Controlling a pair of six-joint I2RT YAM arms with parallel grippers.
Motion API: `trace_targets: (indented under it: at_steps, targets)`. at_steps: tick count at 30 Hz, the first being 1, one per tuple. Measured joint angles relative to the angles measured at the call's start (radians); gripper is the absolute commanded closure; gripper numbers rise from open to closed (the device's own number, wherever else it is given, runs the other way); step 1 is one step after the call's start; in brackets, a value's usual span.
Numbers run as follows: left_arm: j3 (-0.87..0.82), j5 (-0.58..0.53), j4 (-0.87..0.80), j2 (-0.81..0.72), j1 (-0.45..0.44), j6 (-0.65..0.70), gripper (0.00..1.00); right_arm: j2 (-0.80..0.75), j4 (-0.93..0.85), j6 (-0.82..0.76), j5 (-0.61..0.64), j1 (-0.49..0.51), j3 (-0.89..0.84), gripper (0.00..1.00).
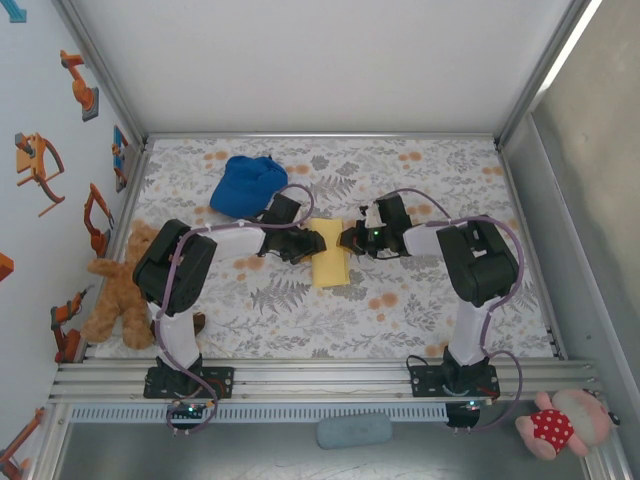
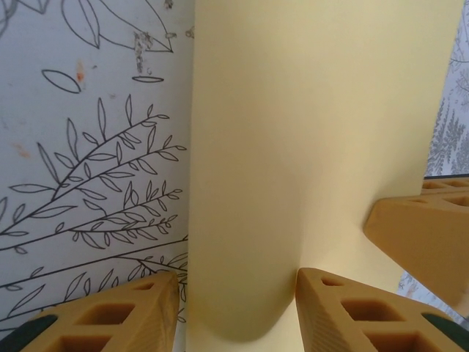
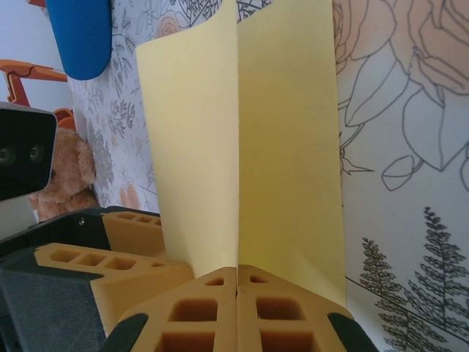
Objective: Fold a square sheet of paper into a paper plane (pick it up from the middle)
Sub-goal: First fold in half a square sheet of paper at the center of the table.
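One yellow sheet of paper lies at the middle of the tabletop, seen from above as a narrow strip running from 12 to 6 o'clock. Two grippers flank its upper end, the left gripper on its 9 o'clock side and the right gripper on its 3 o'clock side. One blue cap sits at about 10 o'clock from the sheet, apart from it. There are two soft toys: a brown teddy bear at 9 o'clock by the tabletop's edge, and a pink plush at 4 o'clock beyond the front rail. One grey-blue pad lies at 6 o'clock, also beyond the rail.

The right wrist view adds what the overhead view cannot. The sheet is folded over into two layers, and the right gripper's jaws are pressed together with the upper layer's free edge pinched between them. The cap shows at 11 o'clock in that view and the bear at 9 o'clock.

The left wrist view shows the left gripper's jaws standing wide apart, with the sheet's rounded edge lying in the gap. One of its fingers sits over the paper at 5 o'clock and the other over the printed cloth at 7 o'clock. Whether either touches the sheet I cannot tell
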Motion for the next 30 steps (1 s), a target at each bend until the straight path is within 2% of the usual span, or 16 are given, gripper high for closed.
trace_targets:
  at_steps: [2, 8, 9, 20, 30]
  targets:
    - [0.016, -0.006, -0.024, 0.007, -0.001, 0.0, 0.56, 0.0, -0.006, -0.005, 0.0, 0.0, 0.006, 0.97]
    - [0.066, -0.056, -0.103, 0.029, -0.012, -0.008, 0.6, -0.009, -0.111, -0.061, 0.037, -0.001, 0.035, 0.67]
    - [0.074, -0.064, -0.114, 0.034, -0.013, -0.012, 0.61, -0.018, -0.141, -0.073, 0.055, -0.003, 0.04, 0.64]
    - [0.177, -0.119, -0.253, 0.088, -0.03, -0.058, 0.62, -0.18, -0.384, -0.232, 0.299, -0.033, 0.121, 0.63]
    - [0.252, -0.153, -0.347, 0.136, -0.044, -0.109, 0.62, -0.187, -0.439, -0.317, 0.356, -0.033, 0.121, 0.65]
